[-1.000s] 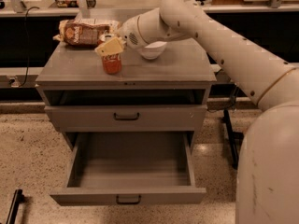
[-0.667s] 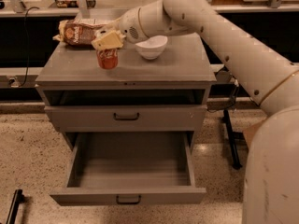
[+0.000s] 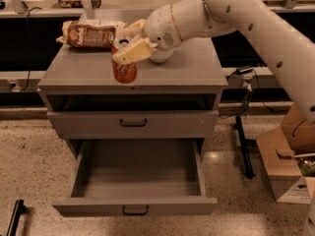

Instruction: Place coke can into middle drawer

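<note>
The red coke can is upright at the front edge of the grey cabinet top, left of centre. I cannot tell whether it rests on the top or hangs just above it. My gripper is shut on the can's upper part, with one cream finger across its front and the other behind it. The arm reaches in from the upper right. The middle drawer is pulled fully open below, directly under the can, and holds nothing.
A brown snack bag lies at the back left of the top. A white bowl sits mostly hidden behind my wrist. A shut drawer front sits above the open one. A cardboard box and a dark stand are on the floor at right.
My gripper has shut on the can.
</note>
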Controlling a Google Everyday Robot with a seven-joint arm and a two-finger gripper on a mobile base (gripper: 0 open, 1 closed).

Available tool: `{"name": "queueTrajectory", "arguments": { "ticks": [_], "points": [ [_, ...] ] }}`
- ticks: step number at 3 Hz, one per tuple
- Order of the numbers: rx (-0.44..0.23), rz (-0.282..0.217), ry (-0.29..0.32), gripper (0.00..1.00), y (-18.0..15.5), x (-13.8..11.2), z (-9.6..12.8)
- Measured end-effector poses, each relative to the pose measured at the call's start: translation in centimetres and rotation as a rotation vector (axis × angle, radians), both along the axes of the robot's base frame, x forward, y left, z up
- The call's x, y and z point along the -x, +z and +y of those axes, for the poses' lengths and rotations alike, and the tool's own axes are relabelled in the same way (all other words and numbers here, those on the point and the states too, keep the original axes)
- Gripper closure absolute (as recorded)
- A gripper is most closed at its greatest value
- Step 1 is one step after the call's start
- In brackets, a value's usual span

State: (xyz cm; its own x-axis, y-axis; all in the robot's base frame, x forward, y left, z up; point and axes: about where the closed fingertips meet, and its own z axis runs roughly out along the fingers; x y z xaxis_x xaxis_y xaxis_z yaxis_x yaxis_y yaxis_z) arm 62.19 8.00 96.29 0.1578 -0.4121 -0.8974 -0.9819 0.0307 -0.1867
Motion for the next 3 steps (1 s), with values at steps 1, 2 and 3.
{"name": "queueTrajectory", "arguments": {
  "ticks": [1,2,3],
  "points": [
    [0.236,0.04,0.066,1.0,-3.7,5.3,-2.2],
    [0.503,0.079,0.104,1.0,-7.7,9.8,-4.2],
    [0.539,0.082,0.11,1.0,-8.7,10.3,-4.7]
  ]
}}
